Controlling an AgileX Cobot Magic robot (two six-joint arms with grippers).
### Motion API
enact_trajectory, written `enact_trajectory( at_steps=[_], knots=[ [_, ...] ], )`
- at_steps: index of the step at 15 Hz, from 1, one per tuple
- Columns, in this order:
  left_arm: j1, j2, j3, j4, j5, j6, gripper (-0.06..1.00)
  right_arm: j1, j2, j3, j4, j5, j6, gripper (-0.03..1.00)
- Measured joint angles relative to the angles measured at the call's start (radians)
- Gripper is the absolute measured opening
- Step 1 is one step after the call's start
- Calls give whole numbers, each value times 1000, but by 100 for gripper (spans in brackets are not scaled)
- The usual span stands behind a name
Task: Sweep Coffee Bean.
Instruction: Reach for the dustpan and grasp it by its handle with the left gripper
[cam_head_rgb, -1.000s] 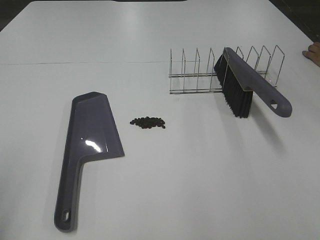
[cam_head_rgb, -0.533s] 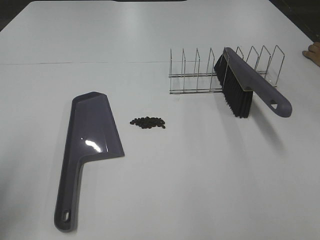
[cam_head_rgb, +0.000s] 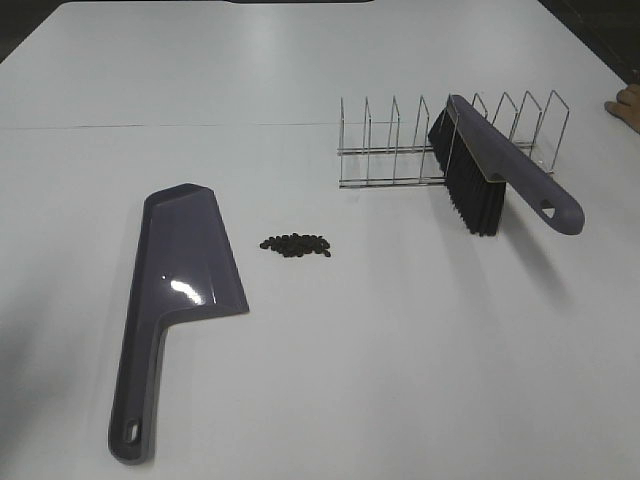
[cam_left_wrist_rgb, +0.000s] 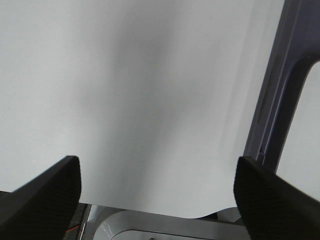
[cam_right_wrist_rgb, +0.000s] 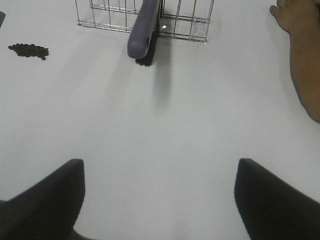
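Note:
A small cluster of dark coffee beans (cam_head_rgb: 296, 245) lies on the white table, just right of the purple dustpan (cam_head_rgb: 178, 290); the beans also show in the right wrist view (cam_right_wrist_rgb: 29, 50). The purple brush (cam_head_rgb: 500, 170) with black bristles leans in the wire rack (cam_head_rgb: 440, 140); it shows in the right wrist view too (cam_right_wrist_rgb: 144, 32). Neither gripper shows in the exterior view. My left gripper (cam_left_wrist_rgb: 156, 185) is open and empty over bare table beside the dustpan's handle (cam_left_wrist_rgb: 280, 90). My right gripper (cam_right_wrist_rgb: 159, 192) is open and empty, well short of the brush.
A person's hand (cam_head_rgb: 626, 104) rests at the table's right edge, and the arm shows in the right wrist view (cam_right_wrist_rgb: 303, 50). The wire rack (cam_right_wrist_rgb: 145, 17) stands behind the brush.

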Motion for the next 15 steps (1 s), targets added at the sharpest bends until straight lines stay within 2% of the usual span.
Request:
enact_trajectory(
  at_steps=[3,5,6,7,8,14,15],
  knots=[
    [-3,70,-17,-2,-13,0,76,0,0,0,0,0,0,72],
    [-41,107,-46,1,-15,0,76,0,0,0,0,0,0,72],
    [-82,134,-73,1,-20,-5,76,0,0,0,0,0,0,72],
    [-176,204,-129,1,-43,-53,76,0,0,0,0,0,0,72],
    [-221,239,-153,2,-58,-84,76,0,0,0,0,0,0,72],
    [-387,432,-261,6,-94,-198,76,0,0,0,0,0,0,72],
    [-442,500,-325,15,-102,-222,76,0,0,0,0,0,0,72]
  ],
)
